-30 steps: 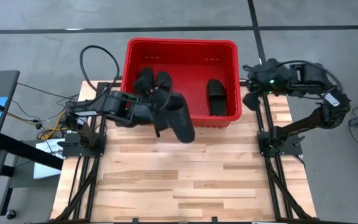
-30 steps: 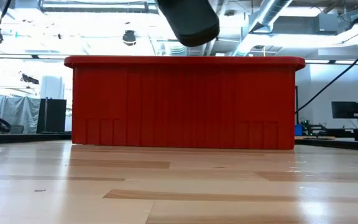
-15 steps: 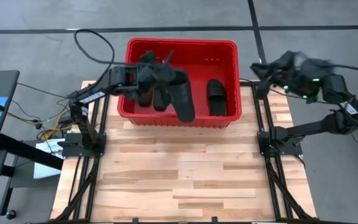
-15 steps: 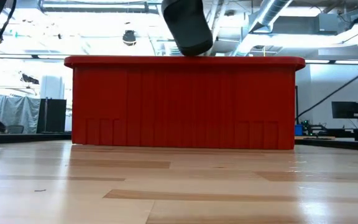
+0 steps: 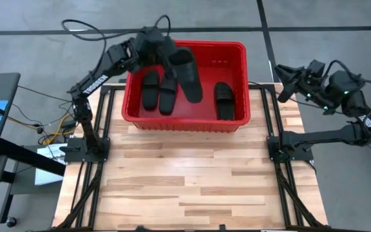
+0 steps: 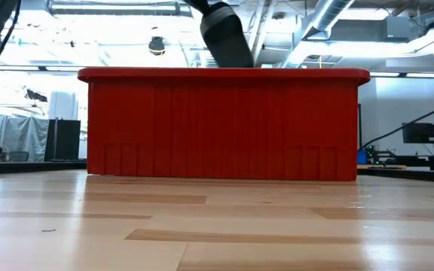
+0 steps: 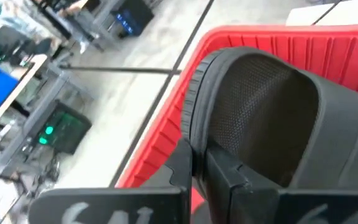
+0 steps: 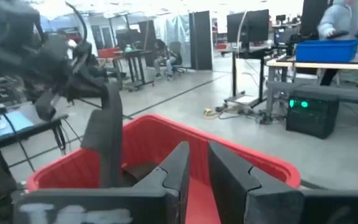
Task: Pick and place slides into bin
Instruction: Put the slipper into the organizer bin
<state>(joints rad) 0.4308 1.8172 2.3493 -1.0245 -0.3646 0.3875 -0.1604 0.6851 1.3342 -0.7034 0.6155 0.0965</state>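
Dangling a slide (image 5: 187,74) over the bin (image 5: 237,48), the left gripper (image 5: 158,50) pinches it; right gripper (image 5: 287,80) nearly closed, far right.

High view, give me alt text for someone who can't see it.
The left end effector holds a matte black rubber slide sandal over a large bright red plastic bin at the wooden table's far edge. Three more black sandals lie inside. The right end effector waits beside the bin.

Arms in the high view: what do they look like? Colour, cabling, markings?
Both dark, slim and jointed. The left arm has white lettering on one link and a black cable looping above it. The right arm shows green lights near the wrist and a white label. Gripper fingers are black, angular.
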